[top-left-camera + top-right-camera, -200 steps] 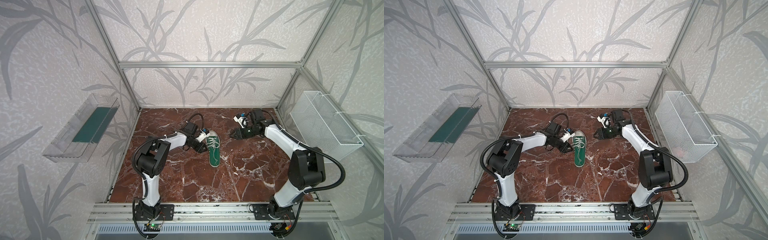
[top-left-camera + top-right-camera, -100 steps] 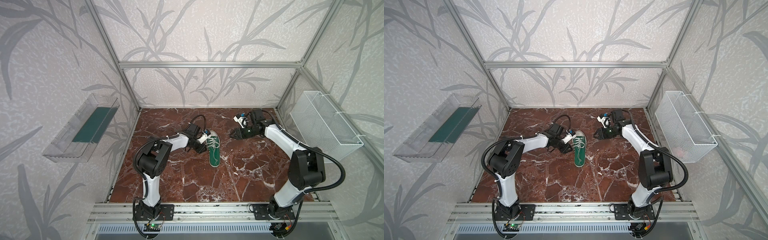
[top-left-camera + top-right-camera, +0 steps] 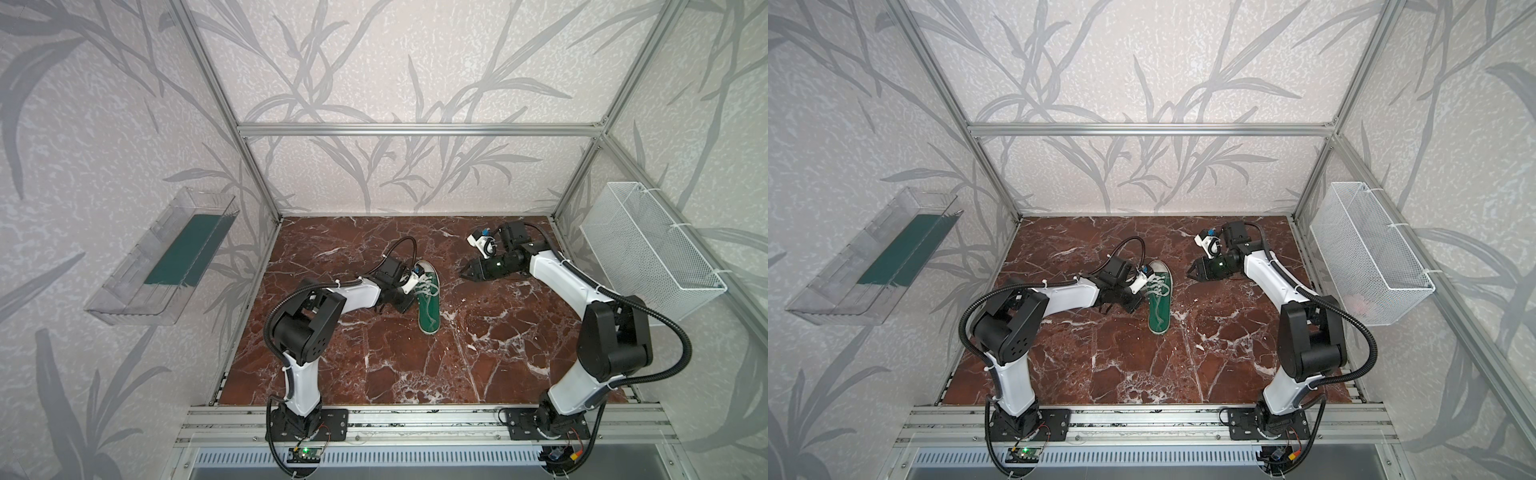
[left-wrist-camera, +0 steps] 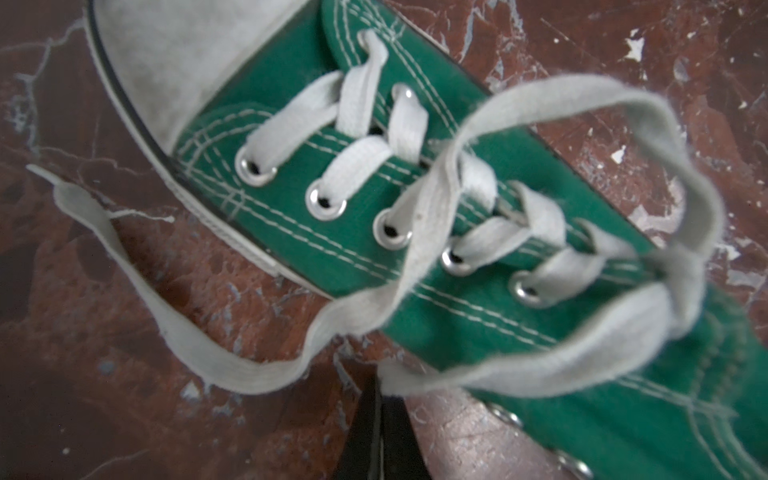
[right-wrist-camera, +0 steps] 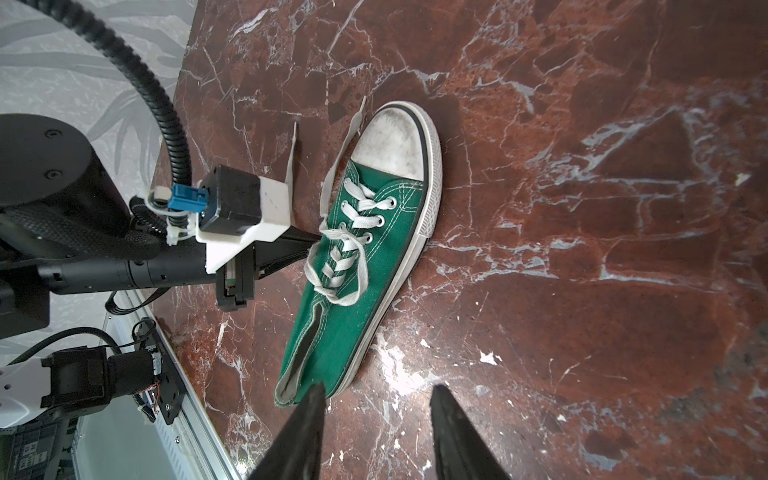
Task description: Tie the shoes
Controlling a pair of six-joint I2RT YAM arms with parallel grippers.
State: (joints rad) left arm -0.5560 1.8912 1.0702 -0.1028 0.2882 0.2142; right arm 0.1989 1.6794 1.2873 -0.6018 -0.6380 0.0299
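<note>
One green shoe (image 3: 428,307) flat on the counter (image 3: 478,353), just beside the left fingers (image 4: 374,432), pinched shut on a white lace loop (image 4: 540,361); exact contact blurred. Right fingers (image 5: 457,436) apart, well away from shoe. Heel cut off in left wrist view.

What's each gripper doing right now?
Left gripper: closed on the white lace.
Right gripper: open, holding nothing.
</note>
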